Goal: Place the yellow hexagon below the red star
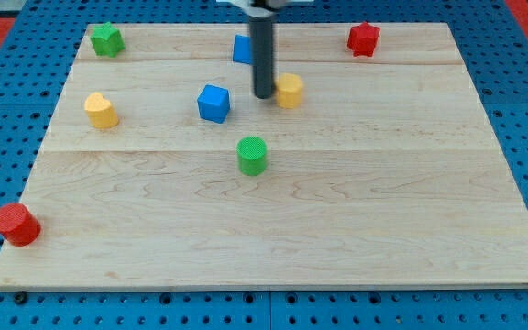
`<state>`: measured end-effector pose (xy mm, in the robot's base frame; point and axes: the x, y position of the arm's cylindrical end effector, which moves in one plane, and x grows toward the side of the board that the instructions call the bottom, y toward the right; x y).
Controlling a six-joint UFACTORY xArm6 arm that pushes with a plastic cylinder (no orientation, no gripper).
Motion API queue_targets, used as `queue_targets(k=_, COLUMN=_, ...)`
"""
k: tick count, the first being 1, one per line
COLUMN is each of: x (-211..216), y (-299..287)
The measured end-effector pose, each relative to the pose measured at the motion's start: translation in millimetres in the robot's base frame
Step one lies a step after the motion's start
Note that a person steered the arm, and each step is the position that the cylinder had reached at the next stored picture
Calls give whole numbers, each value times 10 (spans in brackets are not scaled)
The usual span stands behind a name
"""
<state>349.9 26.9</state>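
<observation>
Tip of my dark rod point(263, 95), bare, gripping nothing | yellow hexagon block point(290, 91) touching its right side | red star block point(363, 38) farther right, toward view's top | push rightward.

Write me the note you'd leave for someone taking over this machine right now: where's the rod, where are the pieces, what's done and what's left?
My tip: on the board, against the left side of the yellow hexagon, near the view's top centre.
Red star: top right corner area of the board.
Done: tip has met the hexagon; the hexagon sits left of and lower than the star, not yet under it.
Left: push the hexagon toward the view's right until it lies directly below the star.
Nearby: blue cube left of the tip, another blue block behind the rod.
</observation>
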Motion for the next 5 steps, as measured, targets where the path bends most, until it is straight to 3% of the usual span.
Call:
queue_targets(k=1, x=30, y=533)
queue_targets(k=2, x=-179, y=304)
queue_targets(k=3, x=31, y=1316)
queue_targets(k=5, x=-412, y=1518)
